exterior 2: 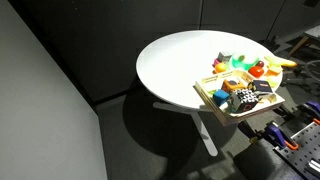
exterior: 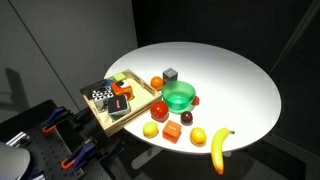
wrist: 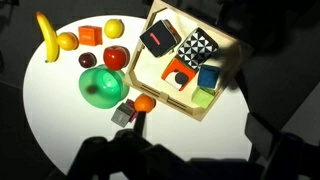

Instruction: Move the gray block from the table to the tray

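Gray block (wrist: 122, 114), a small plain dark cube, sits on the round white worktop (wrist: 55, 115) just ahead of the hand (wrist: 135, 155). The hand shows only as a dark silhouette at the bottom of the wrist view, its fingers standing wide open.

Farther from the hand and off to one side lies the shallow square tray with a light wooden rim (wrist: 148, 68). It holds a black block with a red mark (wrist: 158, 38), a black-and-white triangle-patterned block (wrist: 196, 45), a blue block (wrist: 209, 76), a green block (wrist: 205, 97) and an orange piece with a dark hole (wrist: 178, 75).

A round green bowl (wrist: 101, 86) stands just beyond the gray cube. A small orange toy fruit (wrist: 145, 102) lies just beside the cube, between it and the tray's rim. Past the bowl are a red toy apple (wrist: 116, 57), an orange-red cube (wrist: 91, 34), a yellow ball (wrist: 114, 28), a yellow lemon (wrist: 67, 41) and, farthest from the hand, a yellow banana (wrist: 46, 36).
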Robot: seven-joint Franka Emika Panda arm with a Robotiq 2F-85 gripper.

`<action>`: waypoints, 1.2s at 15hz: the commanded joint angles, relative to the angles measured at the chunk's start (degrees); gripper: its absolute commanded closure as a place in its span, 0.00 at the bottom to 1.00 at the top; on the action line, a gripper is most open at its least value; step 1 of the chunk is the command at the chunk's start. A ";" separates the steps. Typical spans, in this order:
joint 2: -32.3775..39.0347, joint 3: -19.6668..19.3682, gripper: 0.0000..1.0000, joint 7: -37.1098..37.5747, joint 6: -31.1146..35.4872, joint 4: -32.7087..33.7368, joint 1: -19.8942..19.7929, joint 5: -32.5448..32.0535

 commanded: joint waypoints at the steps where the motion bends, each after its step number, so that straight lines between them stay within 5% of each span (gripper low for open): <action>1: 0.13 -0.47 0.00 0.43 -0.20 0.18 0.68 -0.44; 8: 0.12 -0.47 0.00 0.44 -0.19 0.18 0.68 -0.44; 18: 8.64 -2.09 0.00 5.78 9.07 4.68 -2.84 0.56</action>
